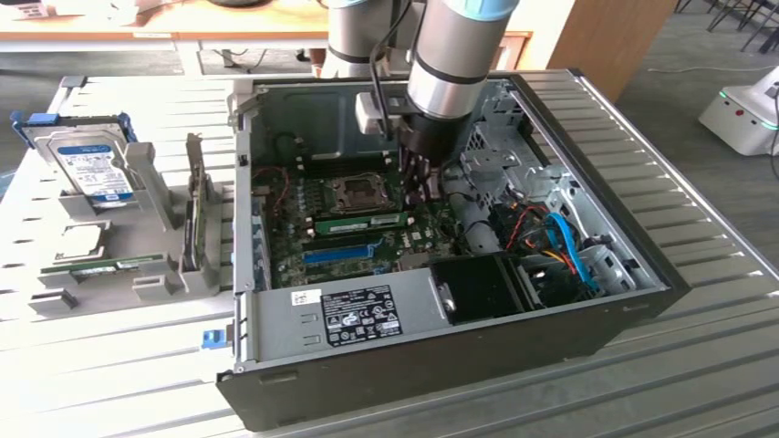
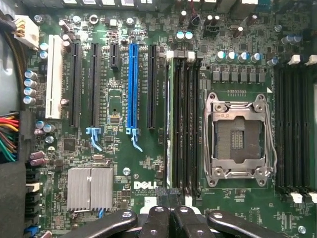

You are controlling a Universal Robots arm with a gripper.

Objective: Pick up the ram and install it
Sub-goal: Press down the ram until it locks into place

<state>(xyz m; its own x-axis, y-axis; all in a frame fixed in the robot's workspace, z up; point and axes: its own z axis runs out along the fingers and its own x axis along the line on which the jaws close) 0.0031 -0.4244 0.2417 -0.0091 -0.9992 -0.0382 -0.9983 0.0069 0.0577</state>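
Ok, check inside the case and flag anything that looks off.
Nothing stands out. The ram looks level in the slots beside the CPU socket. The shut gripper hangs over their end. No damage or loose parts on the board; how deep the ram sits I cannot tell.

- The arm (image 1: 453, 55) is a fat, silver-grey tube.
- A thin black cable (image 1: 378, 82) runs along it, past a small white block (image 1: 370, 114).
- The tool (image 2: 168, 194) is black, with linked bars and bright round screws (image 2: 128, 216).
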